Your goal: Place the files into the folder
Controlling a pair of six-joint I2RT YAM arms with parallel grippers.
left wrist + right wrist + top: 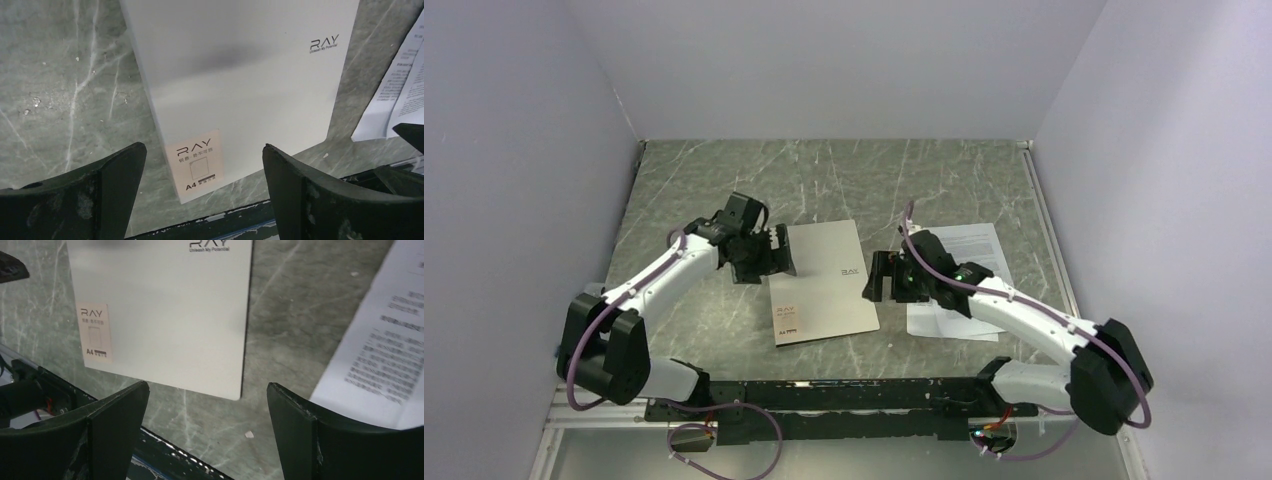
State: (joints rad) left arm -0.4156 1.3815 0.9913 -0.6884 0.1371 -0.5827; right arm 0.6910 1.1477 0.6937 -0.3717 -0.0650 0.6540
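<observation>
The folder [824,282] lies closed on the marble table, silver-grey cover up, with a small logo and a corner label. It also shows in the left wrist view [240,80] and the right wrist view [160,315]. The files [956,280] are white printed sheets lying flat to the folder's right, partly under my right arm; they show in the right wrist view [385,355] and at the left wrist view's right edge [395,100]. My left gripper [769,255] hovers at the folder's left edge, open and empty. My right gripper [882,277] hovers between folder and files, open and empty.
A black rail [844,395] with the arm bases runs along the table's near edge. Grey walls enclose the table on the left, back and right. A metal strip [1049,230] lines the right side of the table.
</observation>
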